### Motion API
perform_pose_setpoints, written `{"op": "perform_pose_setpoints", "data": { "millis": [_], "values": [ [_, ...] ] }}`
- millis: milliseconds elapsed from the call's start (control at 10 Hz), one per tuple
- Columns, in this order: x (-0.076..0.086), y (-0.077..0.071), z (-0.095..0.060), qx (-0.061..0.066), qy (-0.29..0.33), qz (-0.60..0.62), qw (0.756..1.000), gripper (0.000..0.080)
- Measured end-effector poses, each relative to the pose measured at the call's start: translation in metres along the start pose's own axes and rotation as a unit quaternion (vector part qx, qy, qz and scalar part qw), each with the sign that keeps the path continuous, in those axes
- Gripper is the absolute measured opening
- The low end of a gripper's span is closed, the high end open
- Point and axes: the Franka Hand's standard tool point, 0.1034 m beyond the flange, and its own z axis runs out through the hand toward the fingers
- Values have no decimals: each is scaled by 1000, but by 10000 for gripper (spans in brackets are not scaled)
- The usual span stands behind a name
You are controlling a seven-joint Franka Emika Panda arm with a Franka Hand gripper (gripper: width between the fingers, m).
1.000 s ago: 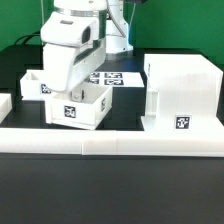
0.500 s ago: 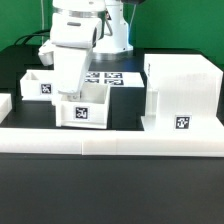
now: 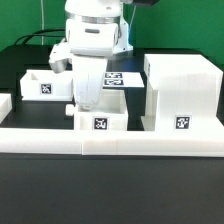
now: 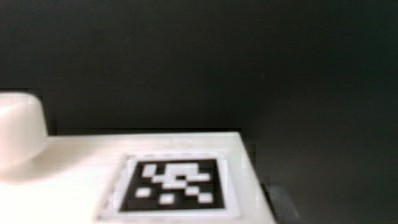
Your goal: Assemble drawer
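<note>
The tall white drawer casing (image 3: 181, 95) stands at the exterior view's right, its tag facing front. One knobbed tray (image 3: 101, 119) sits just left of the casing, against the long low wall. My gripper (image 3: 87, 102) reaches down into this tray's left side and is shut on its wall. The second tray (image 3: 44, 85) rests further back at the left. The wrist view shows the held tray's tagged face (image 4: 175, 186) and its rounded knob (image 4: 16, 135) close up and blurred. My fingertips do not show there.
The long low white wall (image 3: 110, 139) runs across the front of the table. The marker board (image 3: 112, 77) lies behind the arm, partly hidden. A small white piece (image 3: 4, 103) sits at the left edge. The table surface is black.
My gripper has moved toward the exterior view's right and forward, and the tray has gone with it, from mid-table to beside the casing, against the wall.
</note>
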Motion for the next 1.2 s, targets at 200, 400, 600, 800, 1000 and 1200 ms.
{"op": "perform_pose_setpoints", "data": {
  "millis": [200, 400, 600, 800, 1000, 1200],
  "values": [
    [-3, -2, 3, -9, 1, 2, 1000, 42],
    [3, -2, 5, -38, 4, 14, 999, 42],
    [3, -5, 7, -33, 5, 15, 999, 42],
    [3, -5, 7, -33, 5, 16, 999, 42],
    [16, -1, 5, -35, 9, 33, 999, 42],
    [29, 4, 3, -42, 16, 70, 997, 42]
  ]
}}
